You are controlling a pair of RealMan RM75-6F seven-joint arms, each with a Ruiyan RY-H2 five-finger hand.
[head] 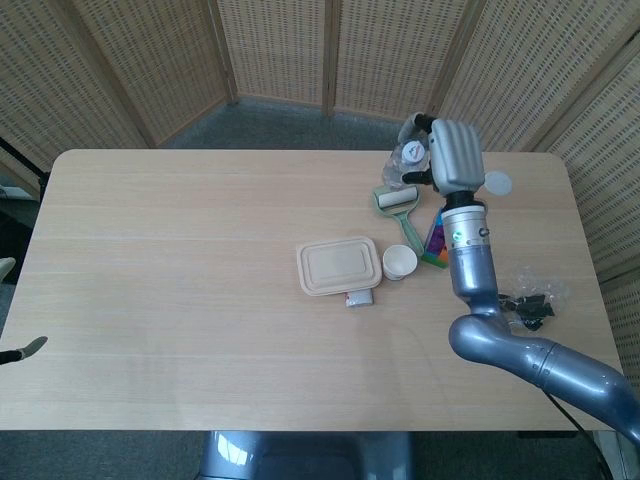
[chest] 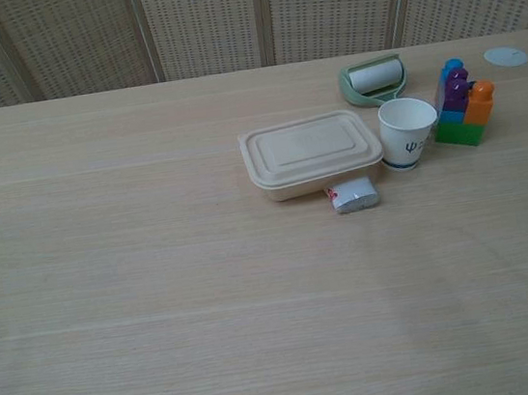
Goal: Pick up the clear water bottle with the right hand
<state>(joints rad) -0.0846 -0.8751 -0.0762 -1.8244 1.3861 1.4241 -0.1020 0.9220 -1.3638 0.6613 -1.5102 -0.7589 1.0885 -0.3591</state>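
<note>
Overhead, the desk [head: 180,300] carries a lidded beige food box [head: 339,266], a paper cup [head: 400,262], a green lint roller [head: 398,199], a stack of coloured toy bricks [chest: 461,108] and a small wrapped packet [chest: 353,193]. The right robot hand [head: 452,155] is raised high above the far right of the desk, fingers wrapped around the clear water bottle [head: 411,153]. The bottle is airborne, above the lint roller; the chest view shows only its bottom edge at the top of the frame.

Risk, judged: the bottle is smooth and thin-walled, so a loose or off-centre grip could let it slide or swing. If dropped, it would land on the roller, cup or bricks below.

Orientation: the white cap faces the head camera, so the long axis looks roughly upright, cap uppermost. Exact tilt cannot be told.

Left robot hand: partly visible at the left edge of the head view.
</note>
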